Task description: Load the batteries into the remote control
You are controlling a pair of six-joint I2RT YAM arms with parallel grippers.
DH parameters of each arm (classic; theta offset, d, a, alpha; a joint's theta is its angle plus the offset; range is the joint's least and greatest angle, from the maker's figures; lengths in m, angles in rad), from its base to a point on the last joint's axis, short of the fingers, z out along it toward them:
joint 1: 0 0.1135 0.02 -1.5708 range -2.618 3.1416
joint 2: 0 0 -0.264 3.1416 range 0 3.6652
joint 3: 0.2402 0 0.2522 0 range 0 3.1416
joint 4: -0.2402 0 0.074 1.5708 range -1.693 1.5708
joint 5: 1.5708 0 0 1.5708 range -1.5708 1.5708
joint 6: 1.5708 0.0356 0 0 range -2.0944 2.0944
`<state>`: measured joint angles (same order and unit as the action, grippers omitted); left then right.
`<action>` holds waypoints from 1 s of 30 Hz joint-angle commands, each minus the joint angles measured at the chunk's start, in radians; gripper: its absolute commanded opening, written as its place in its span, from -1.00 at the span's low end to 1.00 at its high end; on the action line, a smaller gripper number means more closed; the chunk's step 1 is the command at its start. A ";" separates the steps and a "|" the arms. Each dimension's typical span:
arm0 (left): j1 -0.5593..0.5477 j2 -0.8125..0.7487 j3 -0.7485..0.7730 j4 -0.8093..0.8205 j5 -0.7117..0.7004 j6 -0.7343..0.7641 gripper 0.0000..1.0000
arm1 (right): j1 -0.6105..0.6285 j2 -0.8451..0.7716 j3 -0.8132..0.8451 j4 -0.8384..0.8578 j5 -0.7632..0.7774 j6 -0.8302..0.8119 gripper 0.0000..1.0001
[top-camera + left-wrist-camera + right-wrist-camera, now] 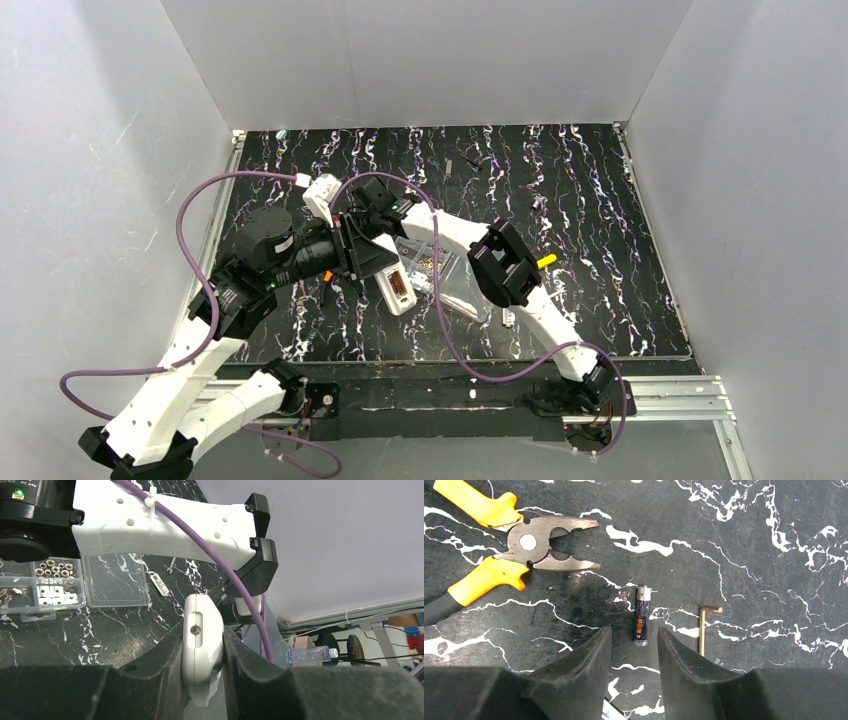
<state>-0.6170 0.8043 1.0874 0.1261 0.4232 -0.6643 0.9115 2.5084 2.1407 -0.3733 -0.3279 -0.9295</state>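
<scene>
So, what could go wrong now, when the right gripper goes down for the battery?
The hex key lies close beside the battery; the open right gripper could catch it on the way down. The battery is round, so closing fingers might roll it away. The left gripper only pinches the remote control by its sides; pushing a battery in may tilt it.

The left hand (202, 630) clamps the white remote control (202, 652) end-on.

place: robot lab | evidence: white booth walls (450, 60), black marbled table (600, 200), pliers (524, 545)
</scene>
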 commanded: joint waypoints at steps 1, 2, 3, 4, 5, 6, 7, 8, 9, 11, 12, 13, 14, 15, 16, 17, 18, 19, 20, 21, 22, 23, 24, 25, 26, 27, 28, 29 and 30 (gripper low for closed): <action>0.005 -0.011 0.018 0.032 0.010 0.016 -1.00 | -0.002 -0.001 0.018 -0.056 -0.002 -0.044 -0.10; 0.005 -0.011 0.018 0.031 0.009 0.018 -1.00 | -0.002 0.000 0.016 -0.057 0.000 -0.046 -0.12; 0.005 -0.012 0.017 0.030 0.008 0.018 -1.00 | -0.002 0.001 0.016 -0.056 0.001 -0.048 -0.14; 0.005 -0.011 0.017 0.028 0.008 0.020 -1.00 | -0.002 0.001 0.016 -0.057 0.001 -0.049 -0.18; 0.006 -0.013 0.017 0.027 0.008 0.020 -1.00 | -0.002 0.001 0.016 -0.058 0.000 -0.052 -0.21; 0.006 -0.013 0.017 0.026 0.008 0.022 -1.00 | -0.002 0.000 0.015 -0.058 0.000 -0.052 -0.24; 0.005 -0.014 0.018 0.026 0.006 0.023 -1.00 | -0.002 0.000 0.015 -0.058 0.000 -0.053 -0.26; 0.005 -0.016 0.018 0.025 0.005 0.025 -1.00 | -0.002 0.000 0.015 -0.059 0.000 -0.054 -0.29; 0.005 -0.016 0.017 0.024 0.003 0.025 -1.00 | -0.002 0.000 0.016 -0.058 0.000 -0.053 -0.33; 0.006 -0.015 0.019 0.024 0.002 0.026 -1.00 | -0.002 0.000 0.012 -0.057 0.001 -0.054 -0.47; 0.006 -0.015 0.018 0.023 0.002 0.027 -1.00 | -0.002 -0.001 0.011 -0.057 0.001 -0.054 -0.51; 0.005 -0.015 0.020 0.023 0.002 0.027 -1.00 | -0.002 -0.002 0.011 -0.056 0.001 -0.054 -0.53; 0.005 -0.016 0.019 0.022 0.002 0.027 -1.00 | -0.002 -0.002 0.010 -0.055 0.001 -0.052 -0.54; 0.005 -0.017 0.019 0.023 0.002 0.027 -1.00 | -0.002 -0.001 0.010 -0.056 0.001 -0.054 -0.55; 0.005 -0.016 0.019 0.022 0.002 0.028 -1.00 | -0.002 -0.002 0.011 -0.055 0.001 -0.053 -0.56; 0.005 -0.016 0.019 0.021 0.002 0.028 -1.00 | -0.002 -0.002 0.009 -0.055 0.001 -0.053 -0.56; 0.006 -0.016 0.020 0.021 0.002 0.028 -1.00 | -0.002 -0.002 0.009 -0.055 0.000 -0.053 -0.57; 0.005 -0.016 0.019 0.021 0.001 0.027 -1.00 | -0.002 -0.002 0.009 -0.056 0.000 -0.054 -0.58; 0.006 -0.016 0.019 0.022 0.001 0.025 -1.00 | -0.002 -0.003 0.009 -0.058 -0.002 -0.054 -0.59; 0.006 -0.015 0.020 0.023 0.002 0.026 -1.00 | -0.002 -0.005 0.010 -0.064 -0.005 -0.054 -0.59; 0.006 -0.016 0.019 0.023 0.002 0.026 -1.00 | -0.002 -0.008 0.005 -0.070 -0.007 -0.053 -0.60; 0.006 -0.015 0.020 0.023 0.002 0.026 -1.00 | -0.002 -0.013 0.002 -0.077 -0.012 -0.050 -0.60; 0.006 -0.015 0.020 0.021 0.002 0.026 -1.00 | -0.002 -0.017 -0.001 -0.083 -0.014 -0.048 -0.60; 0.006 -0.016 0.022 0.021 0.002 0.025 -1.00 | -0.002 -0.021 -0.007 -0.090 -0.015 -0.046 -0.60; 0.005 -0.015 0.022 0.021 0.003 0.026 -1.00 | -0.002 -0.025 -0.009 -0.098 -0.019 -0.046 -0.60; 0.005 -0.015 0.023 0.020 0.002 0.026 -1.00 | -0.002 -0.029 -0.014 -0.104 -0.021 -0.045 -0.60; 0.006 -0.016 0.023 0.020 0.002 0.025 -1.00 | -0.003 -0.033 -0.020 -0.108 -0.023 -0.044 -0.60; 0.006 -0.015 0.024 0.018 0.002 0.027 -1.00 | -0.002 -0.037 -0.024 -0.108 -0.023 -0.042 -0.59; 0.006 -0.015 0.023 0.018 0.002 0.027 -1.00 | -0.002 -0.039 -0.029 -0.107 -0.022 -0.043 -0.58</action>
<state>-0.6170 0.8040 1.0874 0.1204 0.4072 -0.6498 0.9119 2.5061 2.1380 -0.3973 -0.3431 -0.9760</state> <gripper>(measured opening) 0.253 0.203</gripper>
